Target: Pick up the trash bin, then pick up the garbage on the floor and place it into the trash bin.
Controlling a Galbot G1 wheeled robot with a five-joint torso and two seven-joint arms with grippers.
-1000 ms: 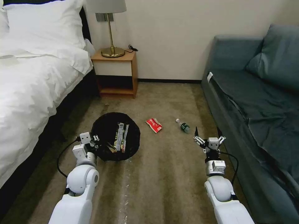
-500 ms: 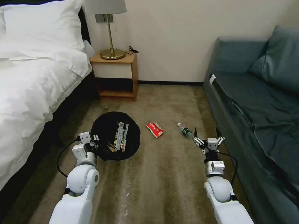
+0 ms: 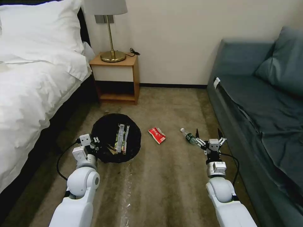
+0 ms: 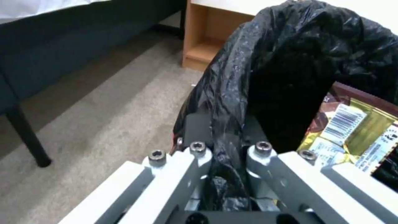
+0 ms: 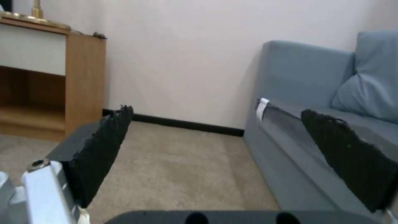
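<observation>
The small round trash bin lined with crinkly black plastic (image 3: 116,138) is held at its near-left rim by the left tool (image 3: 94,142), whose fingers are pinched on a fold of the bag (image 4: 226,146). Inside the bin a yellow-silver wrapper (image 3: 121,142) is seen, along with a scrap of brown paper beside it; in the left wrist view a barcode and small white print are visible on the wrapper (image 4: 356,130), but the print is too small to be read.

The right tool (image 3: 206,135) is held low over the brown carpet (image 3: 164,176) with its black-padded fingers (image 5: 101,146) spread wide and nothing between them. A tiny clear bottle with a green label (image 3: 187,135) lies on the carpet just beside the left fingertip of that tool (contact cannot be judged). A red snack packet with white lettering (image 3: 157,135) lies between the bin and the bottle, apart from both; its lettering is not legible.

Open carpet is bounded on the left by a white-sheeted bed (image 3: 34,82), on the right by the edge of a grey-blue sofa (image 3: 252,104), and at the far wall by a wooden nightstand (image 3: 115,78) bearing a brass lamp (image 3: 112,47). A long pale strip of clear tape (image 3: 126,195) lies on the near carpet between the two arms.
</observation>
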